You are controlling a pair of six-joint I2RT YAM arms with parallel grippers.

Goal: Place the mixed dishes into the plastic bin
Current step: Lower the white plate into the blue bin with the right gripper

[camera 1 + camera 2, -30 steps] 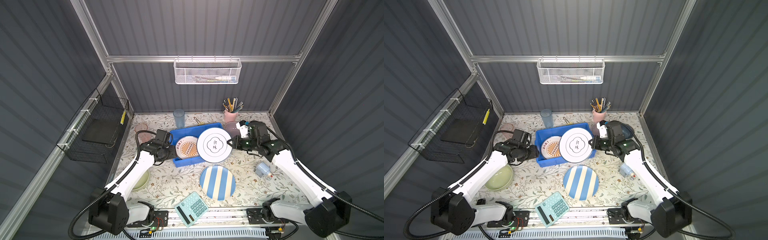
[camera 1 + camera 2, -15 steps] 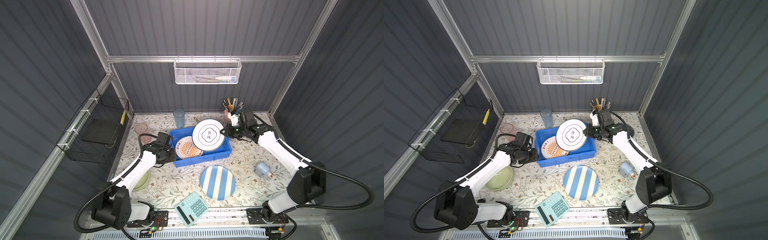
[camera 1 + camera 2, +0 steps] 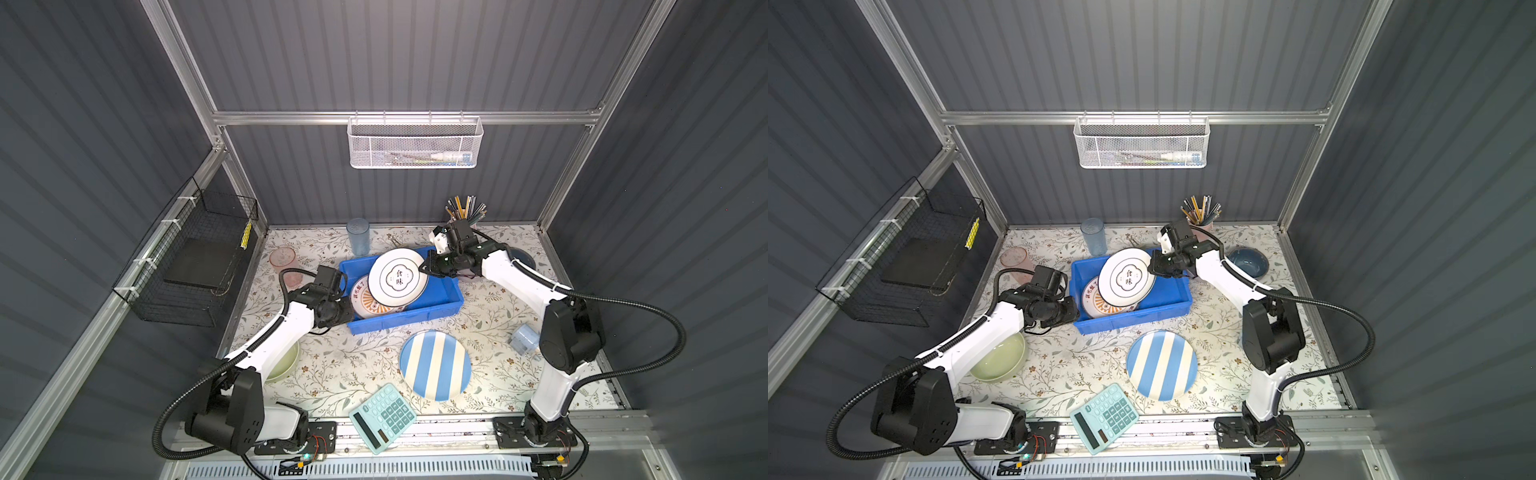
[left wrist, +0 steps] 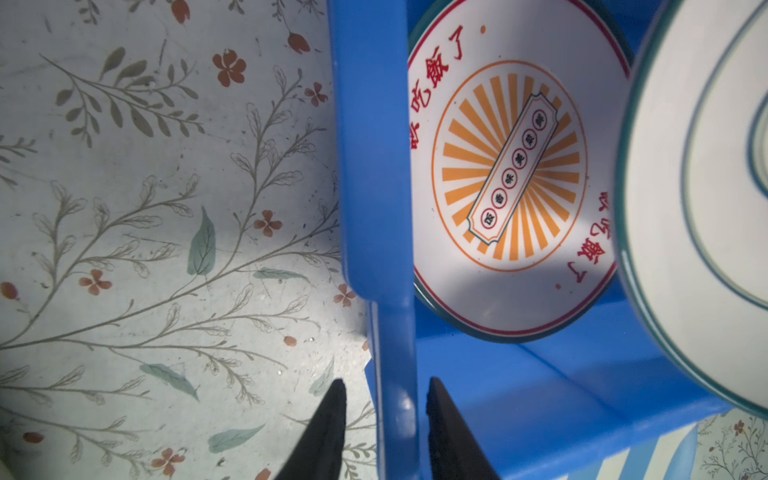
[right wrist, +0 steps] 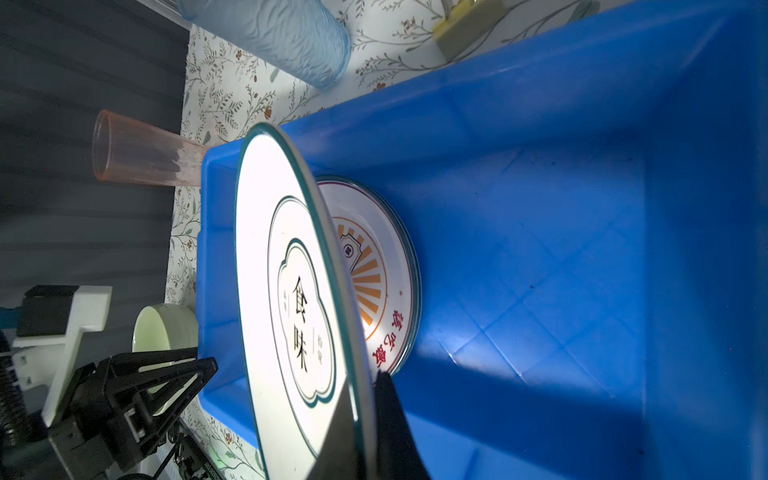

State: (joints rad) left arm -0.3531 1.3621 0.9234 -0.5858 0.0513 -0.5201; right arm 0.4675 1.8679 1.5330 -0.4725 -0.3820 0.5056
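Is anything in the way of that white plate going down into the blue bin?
Only the sunburst plate lying in the bin, partly under the white plate that the right gripper holds tilted. The rest of the bin floor looks bare.

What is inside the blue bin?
In the blue bin, a sunburst plate lies flat. The white plate, held tilted by the right gripper, hides part of it and of the floor.

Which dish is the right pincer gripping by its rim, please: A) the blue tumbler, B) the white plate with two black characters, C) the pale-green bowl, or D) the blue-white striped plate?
B: the right pincer is shut on the edge of the white plate, held tilted over the bin.
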